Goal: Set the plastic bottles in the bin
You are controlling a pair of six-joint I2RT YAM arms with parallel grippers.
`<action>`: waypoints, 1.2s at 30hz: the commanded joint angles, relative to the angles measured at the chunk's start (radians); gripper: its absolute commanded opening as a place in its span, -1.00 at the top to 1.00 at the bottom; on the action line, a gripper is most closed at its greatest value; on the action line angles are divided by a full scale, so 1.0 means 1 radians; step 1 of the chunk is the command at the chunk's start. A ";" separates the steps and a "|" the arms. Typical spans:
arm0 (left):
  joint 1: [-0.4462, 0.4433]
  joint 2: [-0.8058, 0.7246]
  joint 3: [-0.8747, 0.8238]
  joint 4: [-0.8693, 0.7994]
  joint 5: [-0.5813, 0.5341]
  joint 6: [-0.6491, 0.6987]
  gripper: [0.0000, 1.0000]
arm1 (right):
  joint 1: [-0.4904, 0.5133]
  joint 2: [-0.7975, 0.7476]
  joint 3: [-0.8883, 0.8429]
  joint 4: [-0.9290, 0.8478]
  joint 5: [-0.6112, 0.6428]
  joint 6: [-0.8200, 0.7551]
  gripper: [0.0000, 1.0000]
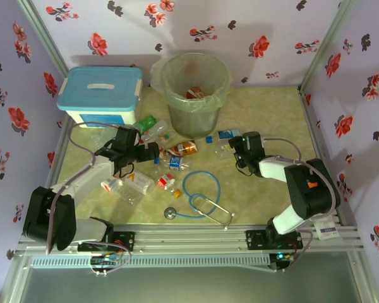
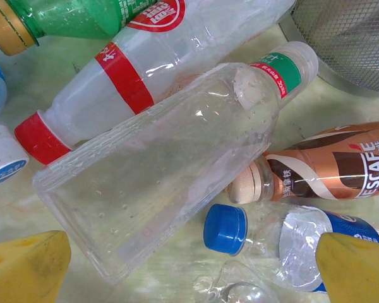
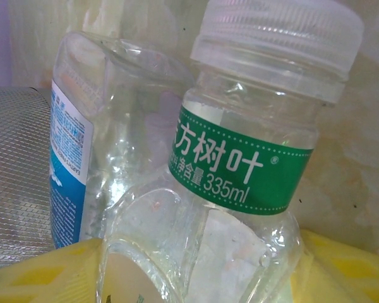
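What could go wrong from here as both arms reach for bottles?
The right gripper flanks the green-banded bottle, whose thin, dented wall might buckle or slip out. The open left gripper hangs over a clear bottle close beside the blue-capped bottle; closing could catch both or scatter the pile.

Marbled tbl (image 1: 275, 120), bottles (image 1: 180, 149), bin (image 1: 192, 117), box (image 1: 101, 95), stethoscope (image 1: 170, 213)
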 commanded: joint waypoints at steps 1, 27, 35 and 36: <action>-0.007 -0.013 0.022 -0.024 -0.017 0.006 -0.99 | 0.005 -0.059 -0.012 -0.065 0.056 -0.016 -0.27; -0.005 -0.051 0.028 -0.069 -0.048 -0.012 -0.99 | -0.067 -0.455 0.388 -0.544 0.276 -0.654 -0.17; 0.001 -0.094 0.033 -0.101 -0.077 -0.033 -0.99 | -0.065 -0.310 0.687 -0.520 0.145 -0.861 -0.12; 0.001 -0.096 0.033 -0.101 -0.079 -0.035 -0.99 | -0.064 -0.287 0.711 -0.506 0.127 -0.869 -0.11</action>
